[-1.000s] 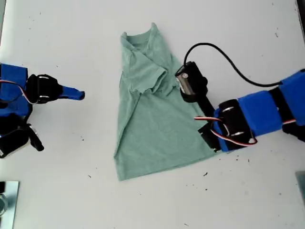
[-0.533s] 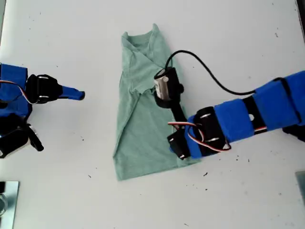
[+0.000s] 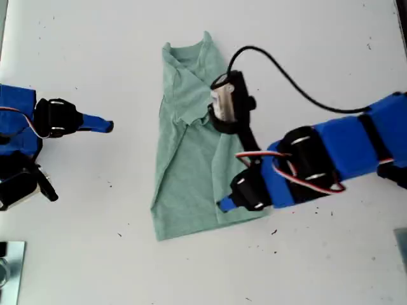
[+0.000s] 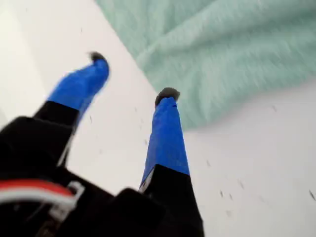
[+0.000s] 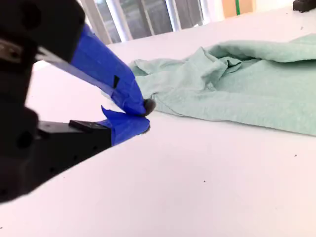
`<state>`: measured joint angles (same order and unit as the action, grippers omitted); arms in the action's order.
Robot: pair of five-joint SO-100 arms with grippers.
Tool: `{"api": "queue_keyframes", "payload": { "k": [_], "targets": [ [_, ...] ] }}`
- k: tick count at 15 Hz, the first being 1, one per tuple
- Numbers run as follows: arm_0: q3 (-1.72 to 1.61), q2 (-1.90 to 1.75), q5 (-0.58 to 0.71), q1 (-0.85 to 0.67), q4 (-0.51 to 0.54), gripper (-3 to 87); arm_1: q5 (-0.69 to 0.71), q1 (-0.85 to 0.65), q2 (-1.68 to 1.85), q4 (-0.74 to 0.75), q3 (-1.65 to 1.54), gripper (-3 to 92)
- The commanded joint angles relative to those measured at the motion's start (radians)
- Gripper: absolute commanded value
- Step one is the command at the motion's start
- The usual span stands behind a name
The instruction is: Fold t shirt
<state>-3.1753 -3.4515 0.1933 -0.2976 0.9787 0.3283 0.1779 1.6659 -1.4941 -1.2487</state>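
The white table (image 3: 331,38) carries the t shirt (image 3: 191,171), lying flat with its neckline pointing away from the hem and both sides folded in over the middle.

My first gripper (image 4: 131,76) hangs over the shirt's hem; its wrist view shows the two blue fingers (image 4: 165,133) spread apart and empty, the shirt edge just beyond the tips, with bare table below. In the exterior view only one blue tip (image 3: 224,204) shows, so the spread cannot be read there.

My second gripper (image 5: 145,114) sits well clear of the shirt at the exterior view's left (image 3: 105,126), fingers closed together, empty. Its wrist view alone shows windows (image 5: 148,15) behind the table.
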Motion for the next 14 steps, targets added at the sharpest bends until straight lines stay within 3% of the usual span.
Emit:
{"api": "queue_keyframes", "payload": {
  "k": [1, 4, 6, 9, 11, 12, 14],
  "targets": [
    [-0.002, -0.012, -0.008, 0.029, 0.017, -0.3, 0.020, -0.072, 0.367, -0.209, -0.241, 2.5],
    [-0.002, -0.017, -0.014, 0.032, 0.020, -0.3, 0.117, -0.222, 0.904, 0.069, -0.985, 2.3],
    [-0.002, -0.018, -0.018, 0.035, 0.020, -0.3, 0.110, -0.276, 1.175, 0.150, -1.338, 2.3],
    [0.043, 0.029, -0.055, 0.044, 0.020, -0.3, 0.092, -0.304, 1.353, 0.144, -1.540, 2.3],
    [0.347, 0.405, -0.163, 0.156, 0.043, -0.3, 0.104, -0.318, 1.422, 0.153, -1.611, 2.3],
    [0.572, 0.632, -0.210, 0.218, 0.120, -0.3, 0.114, -0.328, 1.471, 0.147, -1.635, 2.3],
    [1.157, 1.104, -0.282, 0.313, 0.437, -0.3, 0.118, -0.337, 1.526, 0.152, -1.674, 2.3]
  ]
}}
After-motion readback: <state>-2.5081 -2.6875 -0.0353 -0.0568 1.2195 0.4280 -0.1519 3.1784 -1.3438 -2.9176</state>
